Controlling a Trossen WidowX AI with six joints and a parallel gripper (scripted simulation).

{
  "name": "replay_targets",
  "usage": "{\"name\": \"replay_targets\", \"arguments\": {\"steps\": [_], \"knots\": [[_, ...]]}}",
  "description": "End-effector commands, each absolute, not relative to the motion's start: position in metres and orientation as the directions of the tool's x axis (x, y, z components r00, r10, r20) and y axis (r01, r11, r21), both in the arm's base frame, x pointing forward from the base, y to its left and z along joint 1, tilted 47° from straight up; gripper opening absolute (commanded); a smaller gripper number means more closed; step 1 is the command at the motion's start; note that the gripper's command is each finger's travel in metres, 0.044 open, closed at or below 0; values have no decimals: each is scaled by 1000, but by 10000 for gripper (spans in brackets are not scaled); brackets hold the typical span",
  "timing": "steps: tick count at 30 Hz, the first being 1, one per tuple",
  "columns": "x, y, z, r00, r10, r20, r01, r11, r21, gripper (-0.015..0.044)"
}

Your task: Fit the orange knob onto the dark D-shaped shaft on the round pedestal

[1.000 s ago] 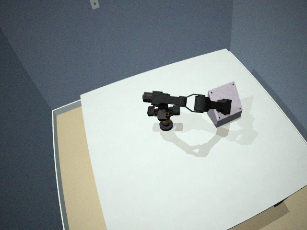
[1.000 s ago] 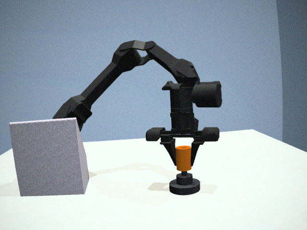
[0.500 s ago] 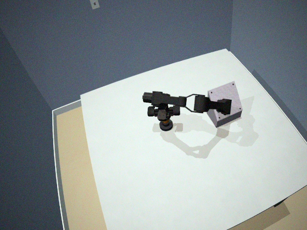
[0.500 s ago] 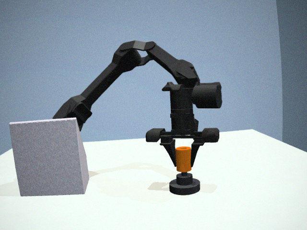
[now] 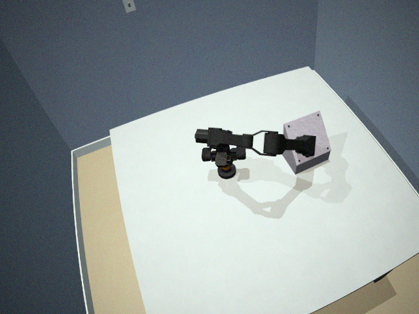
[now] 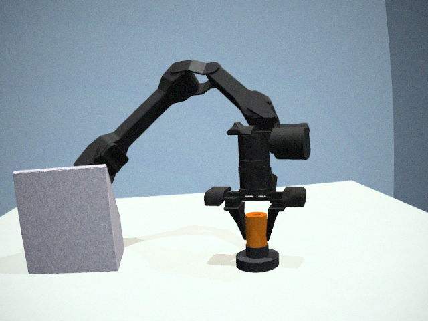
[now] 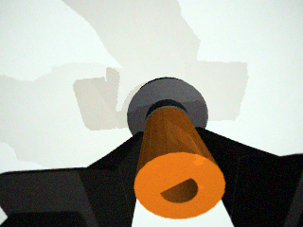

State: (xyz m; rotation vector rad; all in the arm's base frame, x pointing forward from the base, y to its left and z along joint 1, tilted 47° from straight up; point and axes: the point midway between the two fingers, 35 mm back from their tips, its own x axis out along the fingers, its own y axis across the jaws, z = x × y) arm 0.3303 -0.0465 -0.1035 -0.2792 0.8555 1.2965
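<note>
At the centre of the wrist view's lower half, the orange knob [image 5: 226,167] [image 6: 256,229] [image 7: 179,185] is held upright by the part-open gripper [image 5: 224,161] [image 6: 256,238] [image 7: 169,134], its fingers pressed to opposite sides, presumably so that the D-shaped hole stays turned to match the hidden shaft. Beyond it, the round pedestal [image 5: 226,171] [image 6: 257,261] [image 7: 168,92], dark, smooth and stepped, is met by the knob's lower end, the push apparently nearly finished, with release still needed.
</note>
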Motion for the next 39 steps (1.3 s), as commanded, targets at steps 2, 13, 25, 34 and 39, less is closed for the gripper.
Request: {"name": "replay_targets", "arguments": {"steps": [2, 13, 25, 34, 39], "knots": [[330, -47, -103, 25, 724, -689, -918, 289, 271, 0], [330, -47, -103, 25, 724, -689, -918, 289, 271, 184], [330, -47, -103, 25, 724, -689, -918, 289, 271, 440], [332, -68, -86, 27, 722, -692, -914, 298, 275, 440], [328, -114, -41, 25, 721, -692, -915, 295, 274, 440]]}}
